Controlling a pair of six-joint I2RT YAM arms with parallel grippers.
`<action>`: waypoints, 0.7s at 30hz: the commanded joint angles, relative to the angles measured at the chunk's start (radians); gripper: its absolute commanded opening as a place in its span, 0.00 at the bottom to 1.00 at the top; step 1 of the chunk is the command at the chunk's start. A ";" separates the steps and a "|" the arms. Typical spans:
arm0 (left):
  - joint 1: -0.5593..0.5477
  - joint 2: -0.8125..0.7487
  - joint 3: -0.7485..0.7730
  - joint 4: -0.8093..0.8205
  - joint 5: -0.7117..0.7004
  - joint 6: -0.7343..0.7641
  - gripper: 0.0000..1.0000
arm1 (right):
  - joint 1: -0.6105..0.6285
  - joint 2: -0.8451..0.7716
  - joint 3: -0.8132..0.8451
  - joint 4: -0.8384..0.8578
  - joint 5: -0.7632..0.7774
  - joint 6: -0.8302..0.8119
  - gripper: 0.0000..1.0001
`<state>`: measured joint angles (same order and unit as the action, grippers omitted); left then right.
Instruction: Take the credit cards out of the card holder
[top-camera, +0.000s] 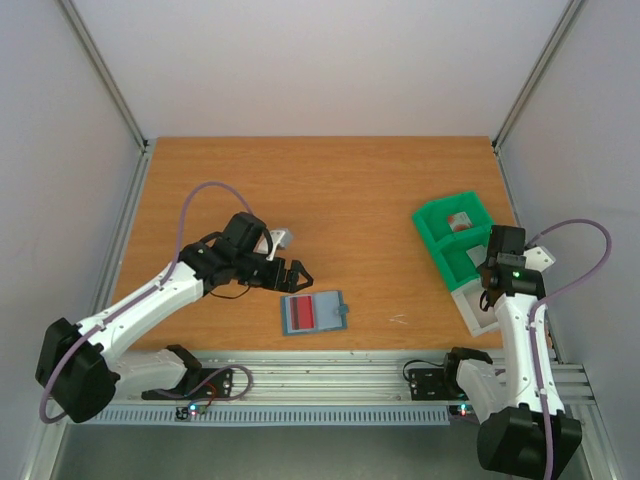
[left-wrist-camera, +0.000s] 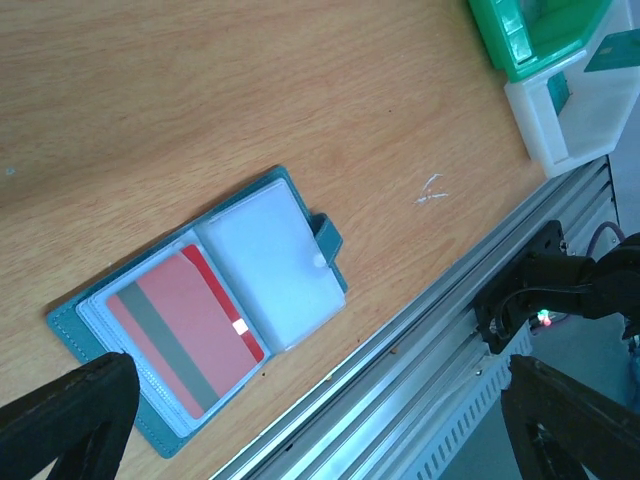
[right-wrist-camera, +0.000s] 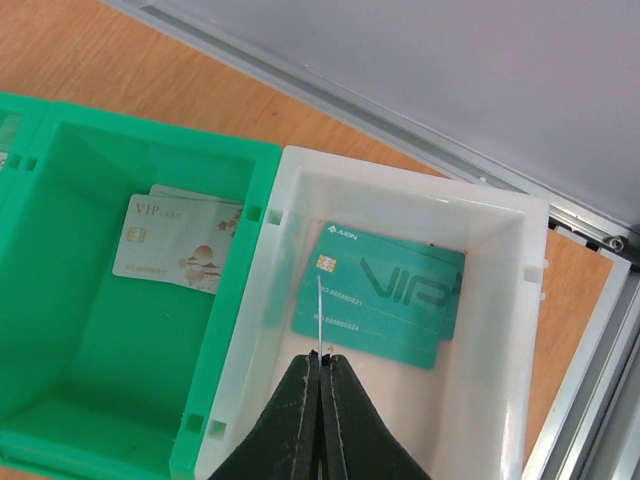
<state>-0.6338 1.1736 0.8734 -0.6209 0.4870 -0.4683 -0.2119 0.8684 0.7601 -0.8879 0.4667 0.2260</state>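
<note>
The card holder (left-wrist-camera: 205, 318) lies spread open near the front edge of the bench (left-wrist-camera: 200, 90). It is blue-grey with clear pockets, and a red card (left-wrist-camera: 190, 335) with a grey stripe sits in one panel. The left fingers (left-wrist-camera: 70, 420) stand wide apart near it. The right fingers (right-wrist-camera: 305, 420) are pressed together on a thin card, over a teal card (right-wrist-camera: 385, 295) in a white bin (right-wrist-camera: 495, 340).

An orange-brown wooden surface (top-camera: 330, 190) sits in a booth closed by plain pale walls (top-camera: 320, 60) at the back and on both sides. Slanted metal posts (top-camera: 105, 70) run up the two back corners. A ribbed aluminium rail (top-camera: 330, 372) edges the near side. The light is soft and even. A small white scratch (left-wrist-camera: 432, 190) marks the wood near the rail.
</note>
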 joint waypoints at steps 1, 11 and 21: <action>0.005 -0.021 0.040 -0.036 -0.008 -0.013 0.99 | -0.045 -0.015 -0.044 0.075 -0.021 -0.054 0.01; 0.005 -0.006 0.081 -0.096 -0.024 0.019 0.99 | -0.262 0.099 -0.113 0.251 -0.339 -0.092 0.01; 0.005 0.042 0.111 -0.089 -0.037 0.042 0.99 | -0.294 0.091 -0.152 0.308 -0.362 -0.135 0.01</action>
<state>-0.6338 1.1961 0.9558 -0.7097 0.4580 -0.4492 -0.4957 0.9554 0.6029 -0.6174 0.1211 0.1261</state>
